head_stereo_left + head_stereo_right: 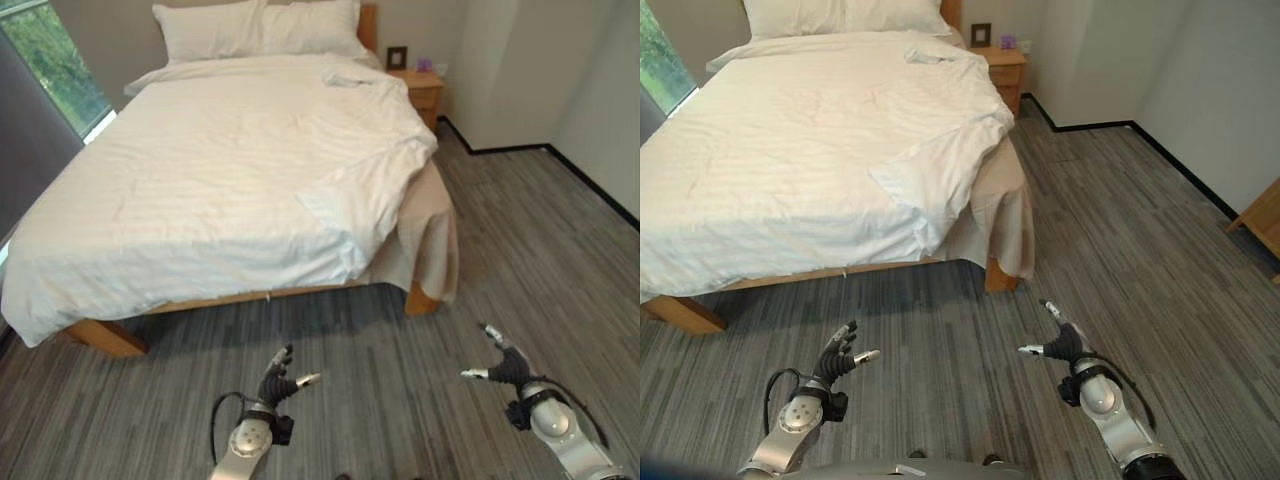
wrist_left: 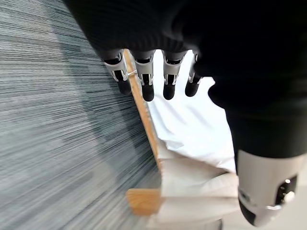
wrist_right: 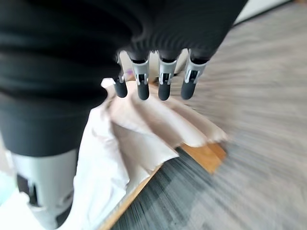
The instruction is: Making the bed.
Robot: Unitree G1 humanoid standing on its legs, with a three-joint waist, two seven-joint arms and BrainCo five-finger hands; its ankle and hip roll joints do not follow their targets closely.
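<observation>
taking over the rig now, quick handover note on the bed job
Left hand open, empty, above the floor short of the bed.
Right hand open, empty, also above the floor.
White duvet spread over most of the bed; two pillows at the head.
Left: the folded-back duvet corner at the near right, which leaves the beige sheet exposed, needs pulling straight.

No text, label, number or sign can be read anywhere. The small dark frame on the bedside table is too small to show any print.
</observation>
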